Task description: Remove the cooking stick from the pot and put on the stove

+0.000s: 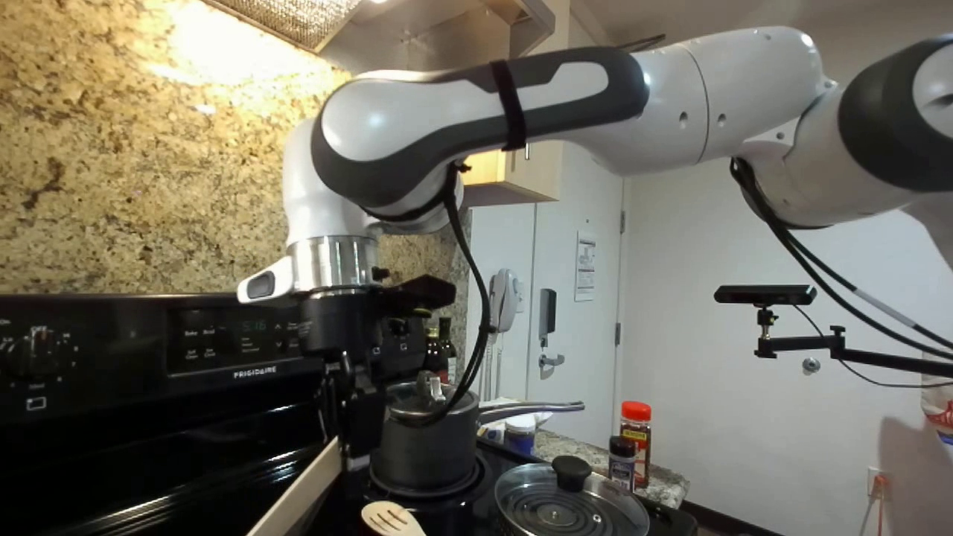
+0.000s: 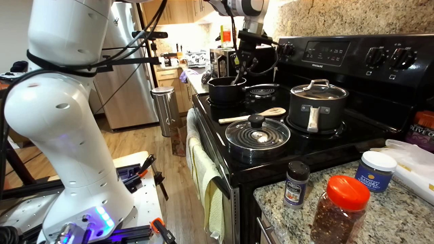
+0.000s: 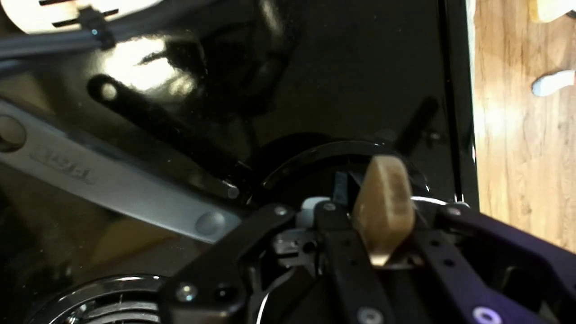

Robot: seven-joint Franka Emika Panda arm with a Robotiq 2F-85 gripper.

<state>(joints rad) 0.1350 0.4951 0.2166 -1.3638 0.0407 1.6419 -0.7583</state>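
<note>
And my black two-fingered hand (image 3: 379, 225) clamps the flat, tan wooden cooking stick (image 3: 389, 189) near its top, presumably so it lifts clear of the round black metal saucepan (image 2: 224, 93).

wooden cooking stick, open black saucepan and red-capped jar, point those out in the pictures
Wooden cooking stick (image 3: 385, 209), in the wrist view: on its tan end.
Open black saucepan (image 2: 225, 93), in an exterior view: on its outer wall.
Red-capped jar (image 2: 339, 217), in an exterior view: on its clear body.
</note>
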